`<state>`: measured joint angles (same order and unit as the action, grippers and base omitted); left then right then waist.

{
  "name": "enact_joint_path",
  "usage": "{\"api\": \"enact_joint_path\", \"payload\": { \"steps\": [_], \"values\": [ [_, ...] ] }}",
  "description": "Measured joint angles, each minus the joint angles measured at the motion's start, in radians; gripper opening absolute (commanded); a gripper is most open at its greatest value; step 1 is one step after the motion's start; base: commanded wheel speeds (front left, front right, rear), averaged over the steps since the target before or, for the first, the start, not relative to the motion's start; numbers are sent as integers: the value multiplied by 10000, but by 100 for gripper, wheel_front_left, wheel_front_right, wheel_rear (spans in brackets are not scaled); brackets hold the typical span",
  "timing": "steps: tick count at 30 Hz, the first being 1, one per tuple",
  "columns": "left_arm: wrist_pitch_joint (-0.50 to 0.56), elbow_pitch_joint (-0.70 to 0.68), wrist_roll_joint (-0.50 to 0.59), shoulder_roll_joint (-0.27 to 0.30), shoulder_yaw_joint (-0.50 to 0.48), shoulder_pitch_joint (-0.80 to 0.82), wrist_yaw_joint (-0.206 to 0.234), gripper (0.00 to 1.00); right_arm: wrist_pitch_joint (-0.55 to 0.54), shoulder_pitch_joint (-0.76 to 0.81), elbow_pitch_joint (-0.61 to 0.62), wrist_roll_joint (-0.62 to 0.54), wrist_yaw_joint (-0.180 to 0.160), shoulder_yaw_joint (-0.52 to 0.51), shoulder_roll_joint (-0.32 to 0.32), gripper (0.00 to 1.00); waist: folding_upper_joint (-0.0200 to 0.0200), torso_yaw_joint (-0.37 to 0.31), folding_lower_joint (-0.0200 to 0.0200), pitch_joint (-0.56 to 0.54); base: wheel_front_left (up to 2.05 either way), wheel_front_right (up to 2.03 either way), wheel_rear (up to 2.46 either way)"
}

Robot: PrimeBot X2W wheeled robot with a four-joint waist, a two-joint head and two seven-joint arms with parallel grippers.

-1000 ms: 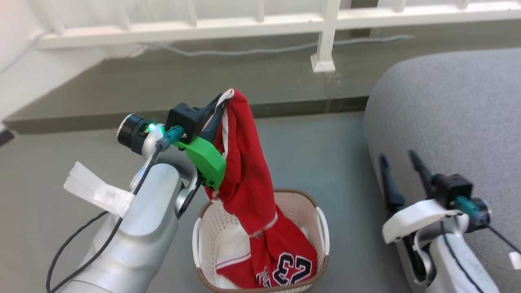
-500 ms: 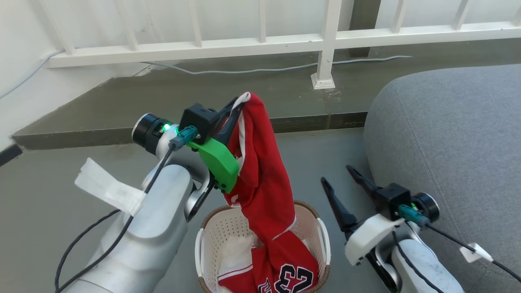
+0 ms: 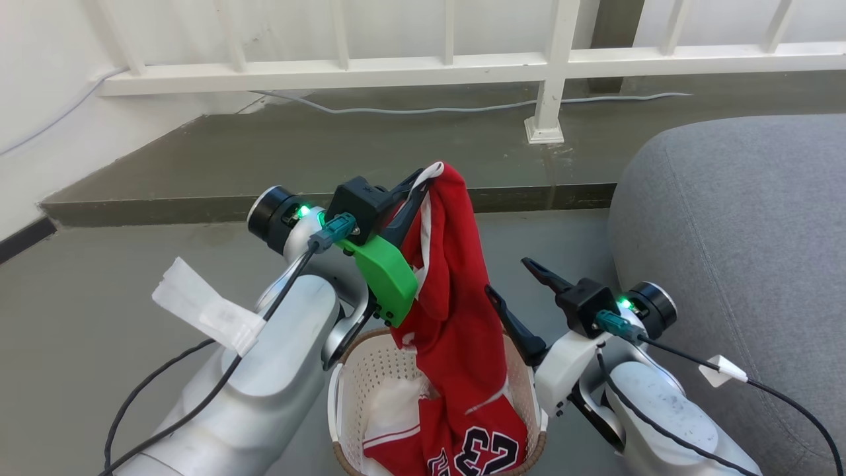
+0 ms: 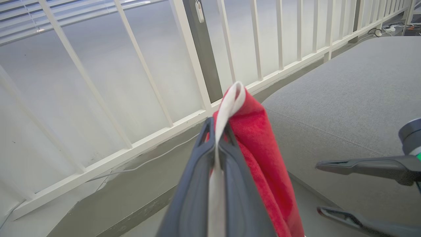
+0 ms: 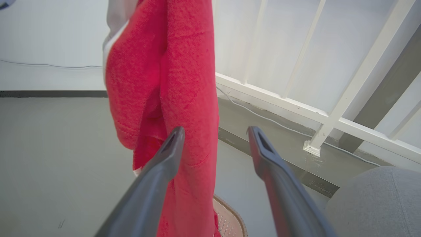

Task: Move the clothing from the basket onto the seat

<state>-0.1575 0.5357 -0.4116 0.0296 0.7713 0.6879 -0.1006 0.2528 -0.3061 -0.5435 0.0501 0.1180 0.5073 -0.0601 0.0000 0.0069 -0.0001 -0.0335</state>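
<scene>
1. Step: lift-out. Left gripper point(image 3: 423, 180) pinches red garment point(image 3: 456, 311) by its white trim point(image 4: 230, 98), high above basket point(image 3: 344, 410); lower end hangs down into it.
2. Right gripper point(image 3: 507, 277) spread wide, empty, just beside the hanging cloth; contact unclear.
3. "23" jersey point(image 3: 476, 449) lies in basket.
4. Next, likely: raise garment clear of rim, swing right onto grey seat point(image 3: 740, 218).

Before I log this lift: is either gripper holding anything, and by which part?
The left gripper, jaws shut, pinches the red fabric garment with white trim by its white-trimmed top edge. The right gripper, jaws open, holds nothing.
</scene>
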Motion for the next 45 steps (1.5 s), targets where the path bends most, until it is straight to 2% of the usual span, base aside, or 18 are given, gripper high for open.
{"api": "enact_joint_path", "payload": {
  "steps": [13,22,23,24,25,26,27,35,41,42,43,44,45],
  "values": [
    [174,-690,-268,6,729,131,146,0,0,-419,-1104,569,54,953,-4,100,0,279,0,-14,0,0,0],
    [251,-934,-581,31,991,190,403,0,0,-1200,-1655,817,58,1406,-2,100,0,501,0,-22,0,0,0],
    [253,-953,-598,31,1024,197,410,0,0,-1240,-1718,834,58,1438,-4,86,0,514,0,-19,0,0,0],
    [265,-968,-602,31,1045,198,437,0,0,-1267,-1778,836,58,1471,-6,50,0,527,0,-15,0,0,0],
    [270,-976,-604,31,1058,198,485,0,0,-1297,-1822,851,61,1511,-6,36,0,539,0,-9,0,0,0],
    [309,-980,-616,31,1066,199,489,0,0,-1347,-1868,909,63,1551,-4,8,0,549,0,-2,0,0,0],
    [309,-980,-639,33,1078,199,500,0,0,-1400,-1902,949,63,1572,-2,0,0,557,0,6,0,0,0],
    [336,-665,-784,35,725,172,890,0,2,-1556,-2201,1379,63,1507,4,0,0,404,0,100,0,0,0],
    [249,-430,-945,69,401,-136,1137,1,2,-1667,-2378,1448,21,1060,0,0,0,102,1,192,0,0,0],
    [184,-397,-1112,69,330,-205,1162,31,2,-1707,-2376,1450,19,997,-4,0,0,48,0,208,0,0,0],
    [132,-364,-1267,69,244,-283,1206,52,2,-1773,-2362,1450,-33,930,-4,0,0,-9,0,224,0,0,0],
    [71,-334,-1346,69,157,-358,1231,80,2,-1839,-2316,1450,-54,857,-12,0,0,-64,0,240,0,0,0],
    [19,-313,-1386,73,96,-421,1244,100,2,-1909,-2257,1450,-54,798,-29,0,0,-121,0,256,0,0,0]
  ]
}}
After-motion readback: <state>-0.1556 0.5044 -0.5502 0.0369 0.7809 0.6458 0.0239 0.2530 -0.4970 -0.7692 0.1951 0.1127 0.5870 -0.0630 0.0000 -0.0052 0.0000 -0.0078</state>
